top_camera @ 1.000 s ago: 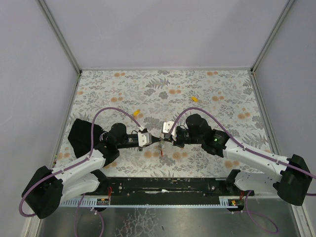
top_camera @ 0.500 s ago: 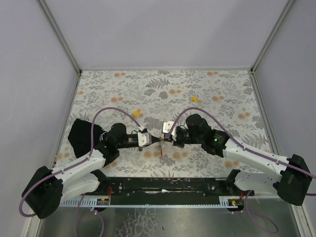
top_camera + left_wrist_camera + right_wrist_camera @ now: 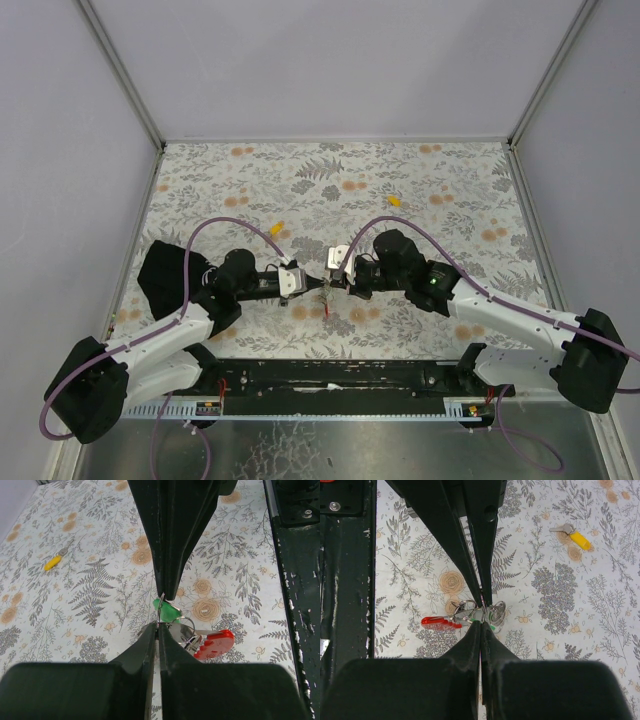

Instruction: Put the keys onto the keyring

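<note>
Top view: L gripper [image 3: 311,284] & R gripper [image 3: 337,283] meet tip to tip near the front edge of the table [image 3: 450,180], keyring [image 3: 326,303] at their tips – L wrist: both jaw pairs pinched shut on it, green key [image 3: 167,611] & red fob [image 3: 215,644] just beside – R wrist: same pinch, yellow key [image 3: 579,539] lying well apart.

Your top cam looks down from high over the near edge, whole counter [image 3: 250,170] in frame. Wrist cams sit close, facing each other along their fingers [image 3: 130,680], sharing the keyring [image 3: 214,644].
</note>
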You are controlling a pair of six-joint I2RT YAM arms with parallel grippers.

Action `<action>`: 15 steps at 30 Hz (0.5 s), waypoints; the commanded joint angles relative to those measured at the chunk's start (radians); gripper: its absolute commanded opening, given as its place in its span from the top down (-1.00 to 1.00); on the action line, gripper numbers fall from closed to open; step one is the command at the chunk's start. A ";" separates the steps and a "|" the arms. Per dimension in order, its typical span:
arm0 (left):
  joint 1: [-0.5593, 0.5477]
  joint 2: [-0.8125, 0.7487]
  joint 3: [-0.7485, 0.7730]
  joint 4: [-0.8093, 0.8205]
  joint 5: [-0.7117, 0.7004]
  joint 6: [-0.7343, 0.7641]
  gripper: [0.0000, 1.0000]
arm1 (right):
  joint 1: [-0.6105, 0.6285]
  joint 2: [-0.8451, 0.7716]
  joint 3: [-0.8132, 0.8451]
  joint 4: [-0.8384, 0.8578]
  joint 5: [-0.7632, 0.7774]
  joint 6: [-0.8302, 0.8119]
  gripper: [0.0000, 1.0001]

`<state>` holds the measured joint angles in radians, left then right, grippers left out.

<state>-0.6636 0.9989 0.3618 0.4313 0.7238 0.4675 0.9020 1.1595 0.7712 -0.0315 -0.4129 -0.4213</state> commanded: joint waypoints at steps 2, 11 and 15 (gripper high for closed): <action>-0.001 -0.013 0.006 0.114 0.038 -0.009 1.00 | 0.000 0.010 0.044 0.057 -0.043 0.011 1.00; -0.001 -0.006 0.012 0.105 0.062 -0.005 1.00 | 0.000 0.012 0.052 0.070 -0.055 0.008 1.00; -0.002 -0.006 0.014 0.099 0.067 0.000 1.00 | -0.001 0.021 0.063 0.066 -0.065 0.000 1.00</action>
<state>-0.6598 0.9989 0.3618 0.4301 0.7349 0.4675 0.9020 1.1629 0.7753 -0.0326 -0.4149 -0.4210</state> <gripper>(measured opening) 0.010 0.010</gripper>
